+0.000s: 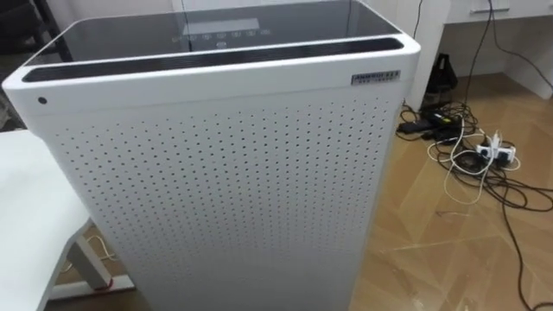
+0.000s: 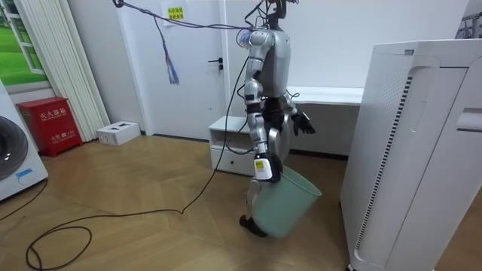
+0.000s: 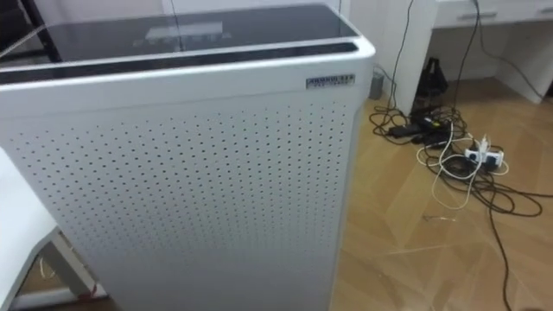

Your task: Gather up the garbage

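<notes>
White perforated air purifier (image 1: 225,190) stands right before us in the eye views, with tangled cables (image 1: 467,147) on the wood floor beyond it to the right. In the room view we see the robot between a white desk (image 2: 324,95) and the purifier. Its right hand (image 2: 262,167) hangs at the rim of a tilted green bin (image 2: 290,207) by its leg, grip we cannot tell, and its left hand (image 2: 303,124) is at waist height, fingers spread.

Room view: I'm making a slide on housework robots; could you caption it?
Humanoid facing a white air purifier, tilted green bin at its right robot hand, left robot hand open.
</notes>
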You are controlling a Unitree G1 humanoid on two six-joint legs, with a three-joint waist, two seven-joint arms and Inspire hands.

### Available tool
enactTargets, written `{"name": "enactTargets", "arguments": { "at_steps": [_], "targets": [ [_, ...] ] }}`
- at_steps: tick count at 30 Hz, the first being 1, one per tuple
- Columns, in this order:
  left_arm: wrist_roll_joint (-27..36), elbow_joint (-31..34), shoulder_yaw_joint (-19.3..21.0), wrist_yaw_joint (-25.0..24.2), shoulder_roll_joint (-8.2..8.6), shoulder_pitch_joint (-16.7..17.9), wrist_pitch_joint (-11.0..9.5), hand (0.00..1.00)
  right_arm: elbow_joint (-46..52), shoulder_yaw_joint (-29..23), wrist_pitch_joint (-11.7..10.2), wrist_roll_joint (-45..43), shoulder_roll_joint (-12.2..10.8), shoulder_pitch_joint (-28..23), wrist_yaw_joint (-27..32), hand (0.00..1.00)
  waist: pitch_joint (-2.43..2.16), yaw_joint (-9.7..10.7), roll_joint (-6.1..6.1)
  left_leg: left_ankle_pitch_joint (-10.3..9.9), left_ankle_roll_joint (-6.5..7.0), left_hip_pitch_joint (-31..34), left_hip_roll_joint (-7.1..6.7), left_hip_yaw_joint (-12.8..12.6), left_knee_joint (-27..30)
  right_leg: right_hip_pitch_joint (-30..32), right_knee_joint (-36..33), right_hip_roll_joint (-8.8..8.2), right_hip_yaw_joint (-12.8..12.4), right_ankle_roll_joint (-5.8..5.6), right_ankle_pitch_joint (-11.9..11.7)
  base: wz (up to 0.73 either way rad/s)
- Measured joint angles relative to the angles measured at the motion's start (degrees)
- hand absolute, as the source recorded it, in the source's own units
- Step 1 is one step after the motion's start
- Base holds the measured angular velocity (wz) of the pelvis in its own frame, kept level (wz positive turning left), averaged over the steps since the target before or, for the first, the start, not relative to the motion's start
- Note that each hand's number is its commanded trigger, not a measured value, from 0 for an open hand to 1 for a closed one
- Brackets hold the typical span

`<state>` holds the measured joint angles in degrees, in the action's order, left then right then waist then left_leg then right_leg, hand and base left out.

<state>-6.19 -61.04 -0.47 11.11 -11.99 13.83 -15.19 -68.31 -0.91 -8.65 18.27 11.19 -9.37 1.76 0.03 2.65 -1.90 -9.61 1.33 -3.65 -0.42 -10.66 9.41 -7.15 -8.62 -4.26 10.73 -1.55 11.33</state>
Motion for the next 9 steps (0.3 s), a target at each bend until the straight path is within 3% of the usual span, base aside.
{"name": "enactTargets", "arguments": {
  "at_steps": [9],
  "targets": [
    [1.84,-7.74,5.03,-2.29,1.14,1.20,9.06,0.00,-3.29,-6.14,3.51,2.03,-0.53,-0.32,-0.61,1.00,-0.02,-0.05,0.21,-1.15,-0.15,-1.19,0.41,-0.26,0.33,-1.08,-0.06,0.41,-1.22,0.00,-0.01,-0.06]
  ]
}}
